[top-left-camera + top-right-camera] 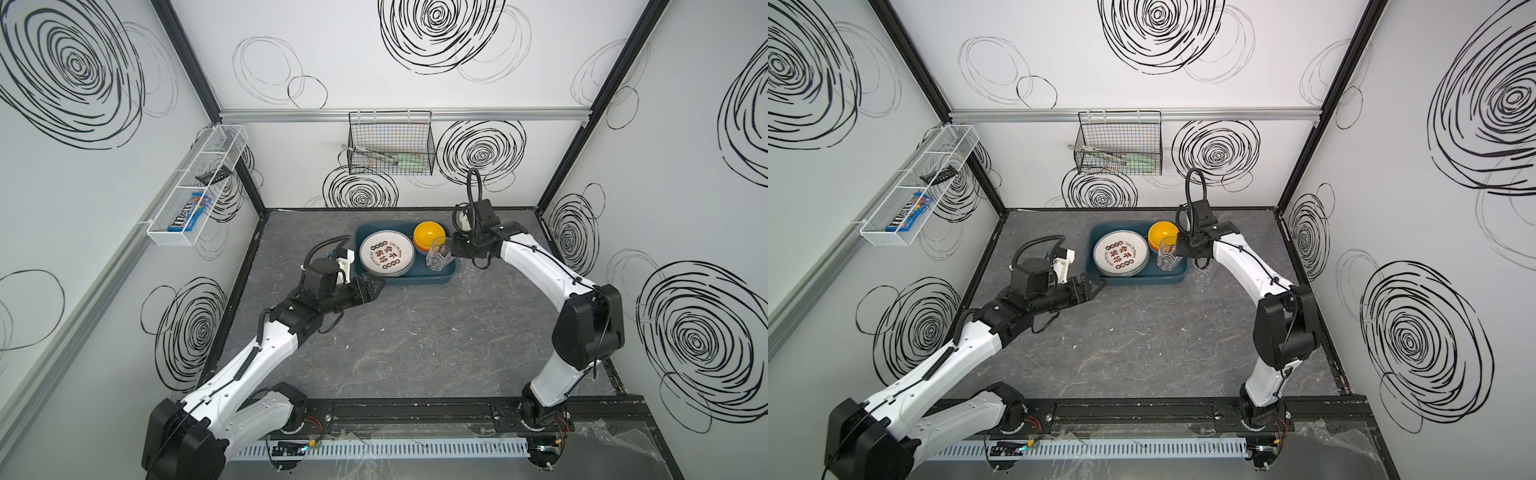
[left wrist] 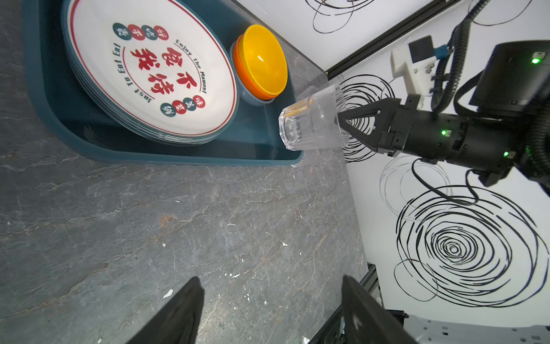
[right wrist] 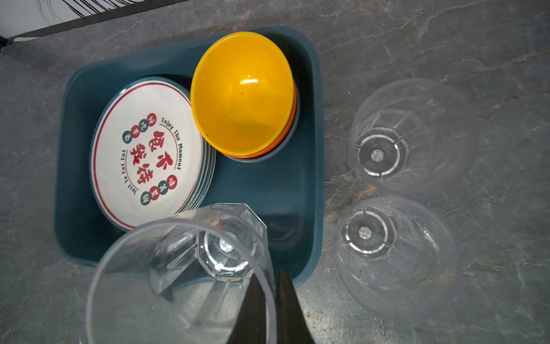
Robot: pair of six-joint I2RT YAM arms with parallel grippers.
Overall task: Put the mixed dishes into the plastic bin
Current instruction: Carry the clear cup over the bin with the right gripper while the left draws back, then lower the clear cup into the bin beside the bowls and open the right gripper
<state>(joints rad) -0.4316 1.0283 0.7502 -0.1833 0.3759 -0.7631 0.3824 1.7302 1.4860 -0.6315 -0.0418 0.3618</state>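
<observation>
Left wrist view, working left to right. My left gripper (image 2: 270,278) hangs with its jaws spread and nothing between them, just off the near left corner of the plastic bin (image 2: 178,158) and not touching it.

In the bin: stack of white plates (image 1: 386,254) on the left half, nested bowls (image 1: 431,236), yellow on top, in the far right corner.

My right gripper (image 3: 272,295) is clamped on the rim of a clear cup (image 3: 184,268), one finger inside the wall and one outside. The cup hangs mouth toward the wrist over the bin's near right corner, close beside the bowls. Whether its base touches the bin floor I cannot tell.

Two more clear cups stand mouth-up on the table right of the bin: far one (image 3: 410,140), near one (image 3: 395,259). They sit near each other and outside the bin wall.

Handling, my judgement: the cups look like thin plastic, so light, fairly stiff and slick. A rim pinch holds them, but they could pivot, so squeeze gently. Take the loose cups the same way, by the rim on the side away from the bin.
</observation>
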